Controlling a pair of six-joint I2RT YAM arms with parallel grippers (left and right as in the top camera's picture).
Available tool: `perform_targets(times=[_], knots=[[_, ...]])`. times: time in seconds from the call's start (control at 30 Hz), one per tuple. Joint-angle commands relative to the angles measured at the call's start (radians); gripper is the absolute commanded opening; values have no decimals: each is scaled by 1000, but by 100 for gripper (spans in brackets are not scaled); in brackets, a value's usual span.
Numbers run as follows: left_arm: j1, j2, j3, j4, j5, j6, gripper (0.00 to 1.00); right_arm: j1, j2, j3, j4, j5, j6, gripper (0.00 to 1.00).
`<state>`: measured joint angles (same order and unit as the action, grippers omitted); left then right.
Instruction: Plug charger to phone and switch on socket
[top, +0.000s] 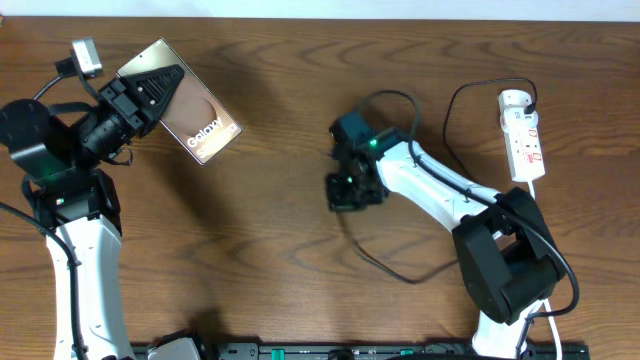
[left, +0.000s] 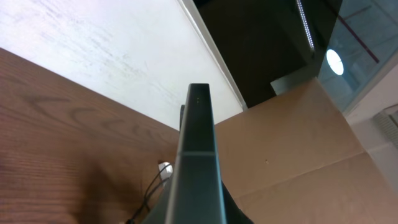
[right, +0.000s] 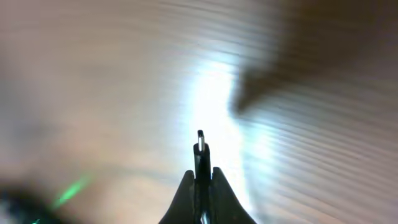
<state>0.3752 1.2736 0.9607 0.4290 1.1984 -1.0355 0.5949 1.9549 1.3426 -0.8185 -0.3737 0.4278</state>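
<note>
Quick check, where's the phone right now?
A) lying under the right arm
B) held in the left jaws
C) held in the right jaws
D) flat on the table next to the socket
B: the left gripper has its jaws shut on the phone at the table's far left corner, across the table from the socket. The right gripper holds the charger tip instead.

The left arm rises from the counter's near-left corner, its end effector (top: 158, 88) pointing right and slightly to the back, fingers clamped on the phone (top: 205, 128). The right arm reaches from the near-right corner to mid-counter, end effector (top: 348, 190) pointing down, pinching the charger (right: 200, 142)
</note>
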Motion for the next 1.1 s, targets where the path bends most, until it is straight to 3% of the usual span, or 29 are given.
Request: perform_targets(times=[0.0,0.1,0.27,0.7,1.07], knots=[[2,-6,9,15,14,6,7,8,-40,68,58,-597,-305,1],[2,-6,9,15,18,6,7,9,-40,70,113,-927,-430,1],[2,-6,9,15,37,15,7,9,-40,70,146,-1190,-546,1],[0,-6,9,26,138,100,7,9,-40,70,302,-1189,-518,1],[-44,-6,9,26,131,103,7,9,-40,70,695,-1189,-209,1]])
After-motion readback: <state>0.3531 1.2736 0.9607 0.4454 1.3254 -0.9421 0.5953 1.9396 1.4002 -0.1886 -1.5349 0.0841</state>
